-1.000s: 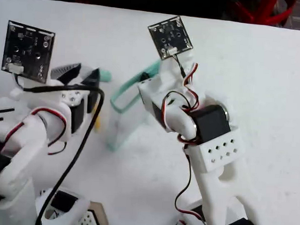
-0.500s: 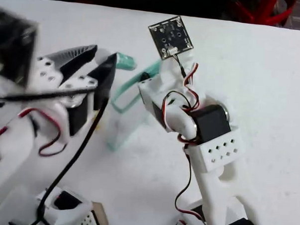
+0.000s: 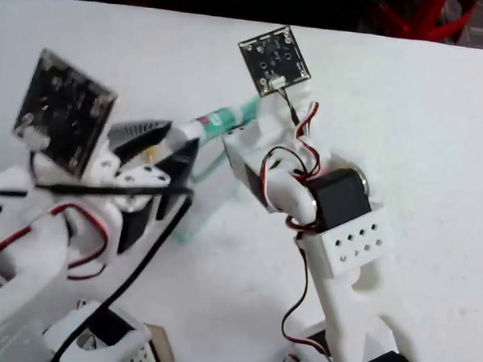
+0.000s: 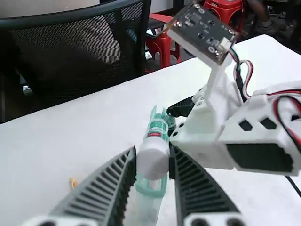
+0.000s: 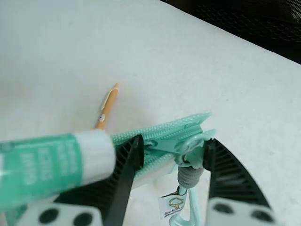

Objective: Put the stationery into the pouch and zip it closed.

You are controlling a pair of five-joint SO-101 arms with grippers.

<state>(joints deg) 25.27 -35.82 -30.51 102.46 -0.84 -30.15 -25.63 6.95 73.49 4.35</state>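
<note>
L gripper (image 4: 154,150) swung to pouch (image 5: 160,134), clamping glue stick (image 4: 156,135); R gripper (image 5: 172,143) pinches pouch.

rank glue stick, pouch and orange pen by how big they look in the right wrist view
1. glue stick, though nearest the camera
2. pouch, only its edge showing
3. orange pen, farthest off

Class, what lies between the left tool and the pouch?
The glue stick, clamped in the left tool and pointing at the pouch, shown in the left wrist view.
</note>
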